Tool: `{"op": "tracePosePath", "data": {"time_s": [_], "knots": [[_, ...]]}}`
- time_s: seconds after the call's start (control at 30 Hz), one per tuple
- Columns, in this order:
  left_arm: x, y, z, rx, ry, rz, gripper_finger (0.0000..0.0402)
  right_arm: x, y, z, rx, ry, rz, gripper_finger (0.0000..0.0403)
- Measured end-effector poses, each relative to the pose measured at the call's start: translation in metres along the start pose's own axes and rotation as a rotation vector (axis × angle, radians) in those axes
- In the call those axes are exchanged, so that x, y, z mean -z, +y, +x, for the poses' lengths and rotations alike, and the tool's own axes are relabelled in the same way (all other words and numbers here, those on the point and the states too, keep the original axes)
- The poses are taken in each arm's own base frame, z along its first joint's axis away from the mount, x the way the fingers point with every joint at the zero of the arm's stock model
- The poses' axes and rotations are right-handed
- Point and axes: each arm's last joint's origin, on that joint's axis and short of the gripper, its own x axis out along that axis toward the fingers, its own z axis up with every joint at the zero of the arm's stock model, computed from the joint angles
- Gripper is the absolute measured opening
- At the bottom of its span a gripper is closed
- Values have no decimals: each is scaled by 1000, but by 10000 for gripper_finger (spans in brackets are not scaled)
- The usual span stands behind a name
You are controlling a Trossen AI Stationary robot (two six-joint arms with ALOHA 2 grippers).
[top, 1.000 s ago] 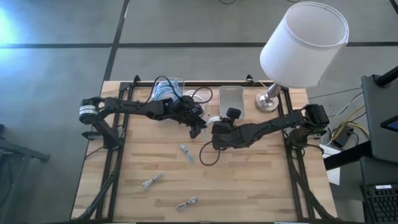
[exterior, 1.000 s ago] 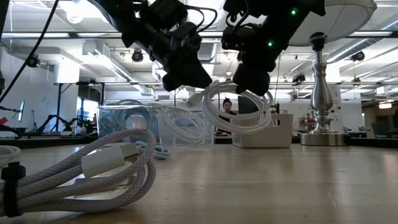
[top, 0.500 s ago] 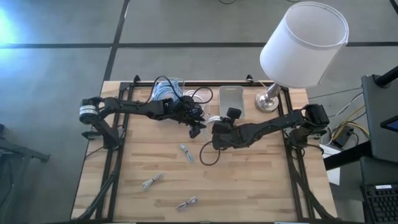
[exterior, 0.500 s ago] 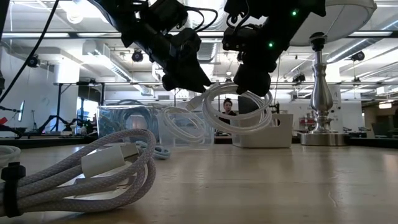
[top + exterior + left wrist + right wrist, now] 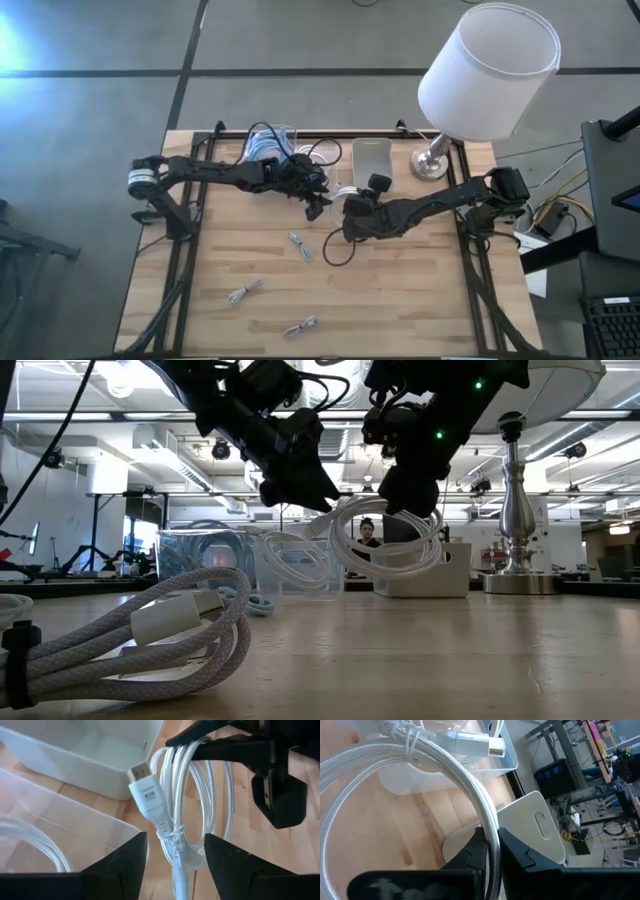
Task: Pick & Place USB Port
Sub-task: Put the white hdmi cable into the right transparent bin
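The counter (image 5: 420,290) carries a lamp (image 5: 485,75) at its far right corner, a clear bin (image 5: 205,560) of coiled cables at the far edge and a white box (image 5: 371,160) beside it. Three bundled cables lie loose on the near half, one of them (image 5: 299,245) near the middle. The right claw (image 5: 490,850) is closed on a white coiled cable (image 5: 192,810), holding it clear of the counter, just in front of the bins. The left claw (image 5: 172,865) stands open around the cable's tied section, its fingers (image 5: 120,865) on either side without touching. Judgement: the pick is done; placement into a bin is outstanding, and the loose cables appear unhandled.
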Motion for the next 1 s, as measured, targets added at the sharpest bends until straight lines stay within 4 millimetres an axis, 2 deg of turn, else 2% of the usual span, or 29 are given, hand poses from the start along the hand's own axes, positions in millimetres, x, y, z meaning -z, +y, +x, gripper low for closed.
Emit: {"op": "tracePosePath", "data": {"time_s": [0.3,0.6,0.7,0.9,1.0], "knots": [[6,3,17,13,7,-27,202,-2,1,0,-4,-17,20,25],[4,3,21,16,-30,32,196,-3,1,0,-4,-22,26,25],[4,3,21,16,-30,34,169,-3,1,0,-4,-22,27,27],[4,4,21,0,-28,32,79,-3,1,0,-4,-25,32,49],[4,4,21,0,-28,32,65,-3,1,0,-4,-25,32,65]]}}
